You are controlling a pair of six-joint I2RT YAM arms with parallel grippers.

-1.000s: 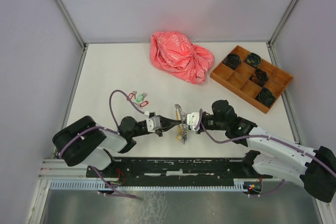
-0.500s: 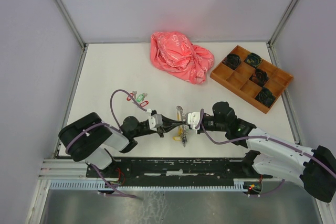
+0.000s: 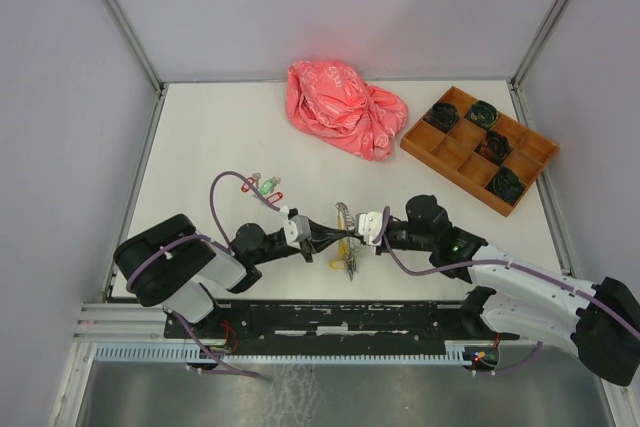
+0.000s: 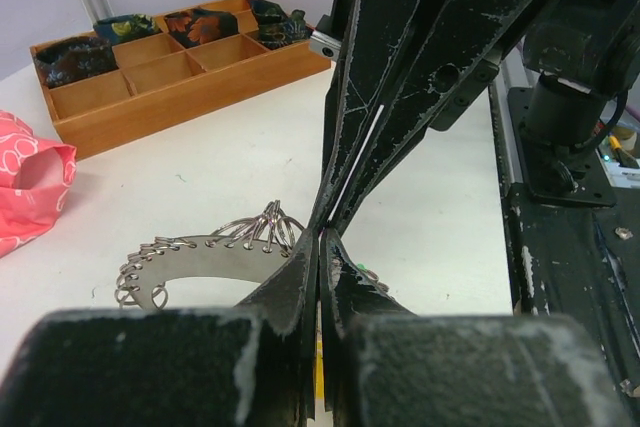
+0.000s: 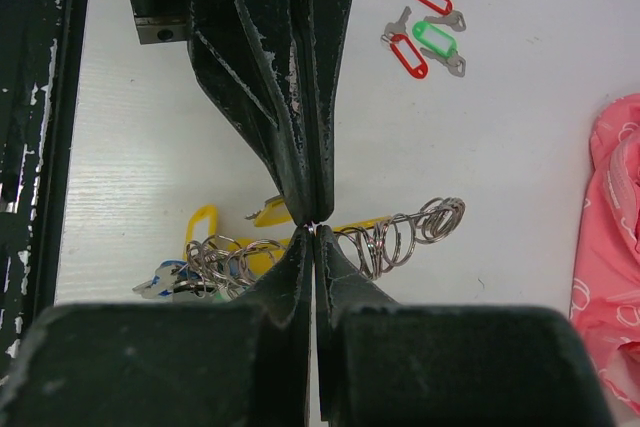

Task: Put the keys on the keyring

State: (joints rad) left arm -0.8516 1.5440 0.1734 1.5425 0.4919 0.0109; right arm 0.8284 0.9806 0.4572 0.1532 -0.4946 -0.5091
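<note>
Top external view: the two arms reach toward each other low over the white desk [image 3: 200, 137], and the left hand [image 3: 338, 238] and right hand [image 3: 353, 236] meet tip to tip near its front edge. The large thin silver metal keyring [image 3: 344, 215] lies right at that meeting point, running across the line of the fingers, with one end toward the back of the desk and the other toward the arm bases.

At the near end hangs a bunch of small silver keys [image 3: 348, 263] with yellow and blue oblong plastic tags. In the right wrist view this bunch sits just left of the fingertips, and a row of small wire loops threaded on the ring sits just right of them.

Both hands are pressed together. A thin yellow sliver shows in the slit of the left hand's fingers [image 4: 296, 292]. Whether either hand has the ring wire caught between its tips I cannot tell.

Three more keys with red and green tags [image 3: 265, 185] lie on the desk behind the left hand, well apart from the ring. A crumpled pink plastic bag [image 3: 345, 107] and a wooden compartment tray [image 3: 452, 152] sit toward the back.
</note>
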